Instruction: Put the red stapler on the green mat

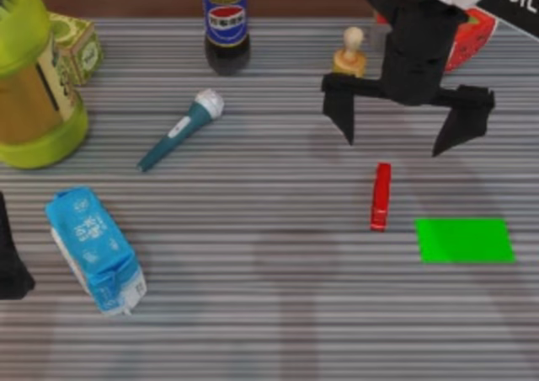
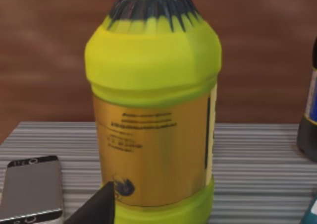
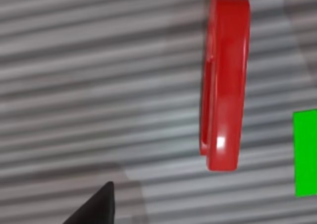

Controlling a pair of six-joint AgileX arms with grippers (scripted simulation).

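On the striped grey table (image 1: 278, 313), the red stapler (image 1: 381, 196) lies flat just left of the green mat (image 1: 465, 240), not touching it. The right gripper (image 1: 396, 136) hangs above it, fingers spread wide; the left gripper (image 1: 10, 263) sits at the table's left edge, its fingers impossible to judge.

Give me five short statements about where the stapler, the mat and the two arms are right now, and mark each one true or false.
1. The red stapler already lies on the green mat. False: it lies on the striped table, to the mat's left and apart from it.
2. The right gripper is open above the table, behind the stapler. True.
3. The right gripper holds the stapler. False: its fingers are spread and nothing is between them.
4. The left arm is at the table's left edge, away from the stapler. True.
5. The teal microphone lies between the stapler and the mat. False: it lies well to the stapler's left, near the cola bottle.
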